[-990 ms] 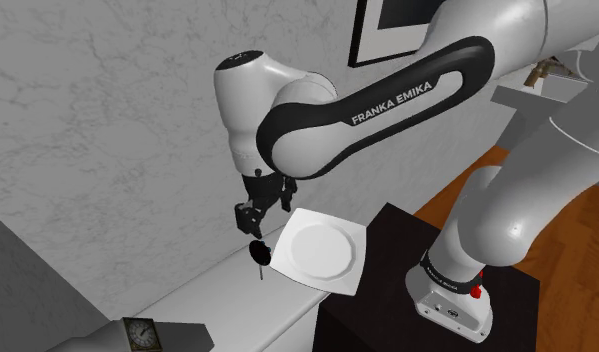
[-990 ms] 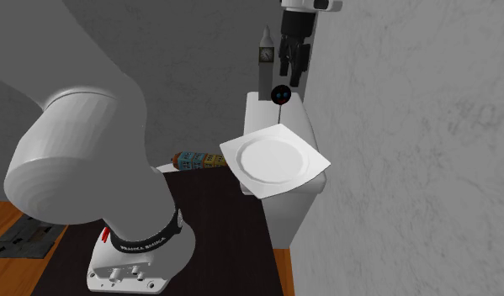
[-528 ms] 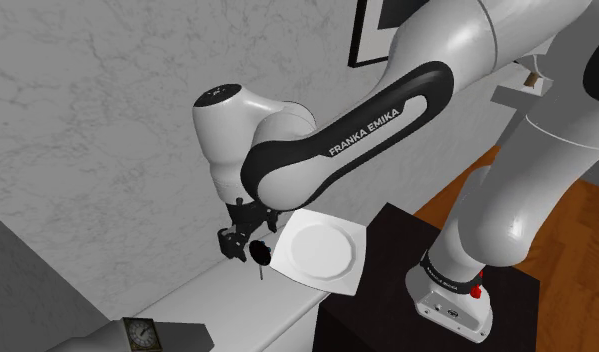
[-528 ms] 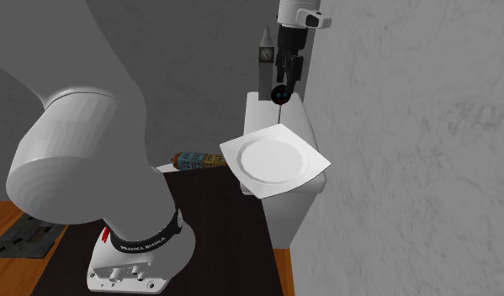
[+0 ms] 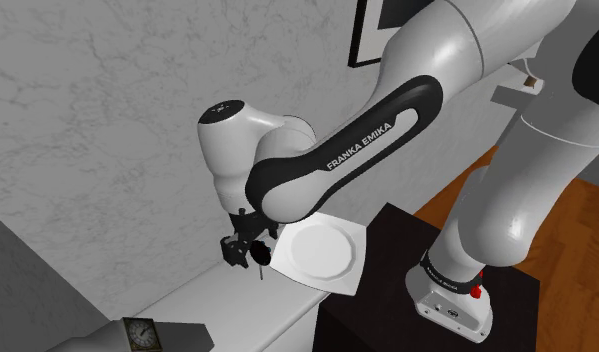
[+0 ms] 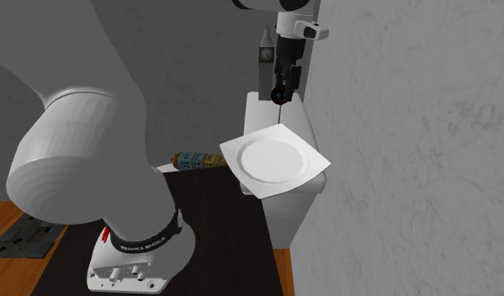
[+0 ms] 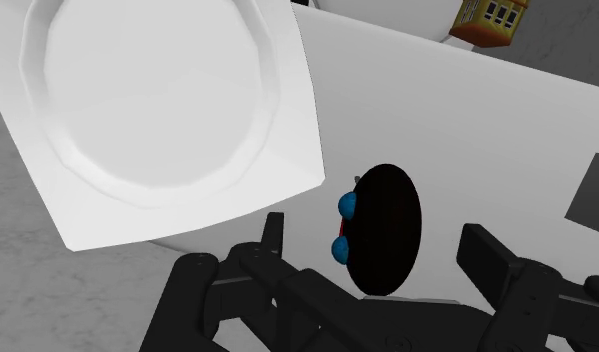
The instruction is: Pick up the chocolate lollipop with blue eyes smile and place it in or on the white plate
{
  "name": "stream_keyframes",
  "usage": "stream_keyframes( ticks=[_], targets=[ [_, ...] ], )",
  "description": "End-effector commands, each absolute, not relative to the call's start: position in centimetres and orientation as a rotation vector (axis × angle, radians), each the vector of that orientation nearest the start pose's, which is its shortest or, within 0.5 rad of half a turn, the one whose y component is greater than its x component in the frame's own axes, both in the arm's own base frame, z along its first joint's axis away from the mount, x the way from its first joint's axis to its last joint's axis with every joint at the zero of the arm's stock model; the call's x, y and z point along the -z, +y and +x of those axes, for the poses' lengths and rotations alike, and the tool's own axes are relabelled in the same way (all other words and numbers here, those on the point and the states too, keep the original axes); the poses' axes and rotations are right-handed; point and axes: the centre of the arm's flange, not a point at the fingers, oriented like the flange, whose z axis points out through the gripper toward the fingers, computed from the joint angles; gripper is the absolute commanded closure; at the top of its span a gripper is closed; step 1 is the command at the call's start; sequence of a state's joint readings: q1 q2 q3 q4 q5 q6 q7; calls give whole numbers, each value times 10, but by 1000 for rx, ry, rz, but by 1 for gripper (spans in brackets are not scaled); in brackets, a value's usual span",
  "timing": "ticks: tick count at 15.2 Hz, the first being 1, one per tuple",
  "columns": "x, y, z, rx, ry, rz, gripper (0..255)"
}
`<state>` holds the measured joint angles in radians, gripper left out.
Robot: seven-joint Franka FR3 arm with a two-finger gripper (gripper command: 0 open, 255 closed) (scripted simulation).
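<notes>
The white arm (image 5: 287, 170) is bent low over the white tabletop (image 5: 212, 300), wrist turned down so the tool meets its target from above; next in size, the white plate (image 7: 167, 110), square with a round well, sits on the tabletop with one corner jutting past the edge, near enough that the carry should be short; now the black pincer (image 7: 376, 240), and it's open, fingers (image 7: 274, 235) spread wide on either side of the sweet with a gap showing at each, so nothing is gripped yet; and between them, just beside the plate's corner, there's the chocolate lollipop (image 7: 385, 225), a dark round head with two blue eyes facing the plate; I'd call this the moment before the squeeze, the fingers straddling the head because it offers far more to clamp than a thin stick; a shallow or off-centre pinch could tip it.
</notes>
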<state>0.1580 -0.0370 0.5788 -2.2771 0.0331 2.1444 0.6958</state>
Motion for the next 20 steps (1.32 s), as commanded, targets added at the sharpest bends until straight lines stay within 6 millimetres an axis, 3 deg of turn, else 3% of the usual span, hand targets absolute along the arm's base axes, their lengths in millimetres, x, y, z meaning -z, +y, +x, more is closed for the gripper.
stream_keyframes(
  ticks=[1, 3, 4, 13, 20],
  targets=[
    [-360, 338, 370, -129, -32, -3200, 0],
    [-360, 338, 370, -130, -32, -3200, 0],
    [-360, 338, 370, -130, -32, -3200, 255],
    [-360, 338, 370, -129, -32, -3200, 255],
    [-397, 338, 370, -129, -32, -3200, 255]
  ],
)
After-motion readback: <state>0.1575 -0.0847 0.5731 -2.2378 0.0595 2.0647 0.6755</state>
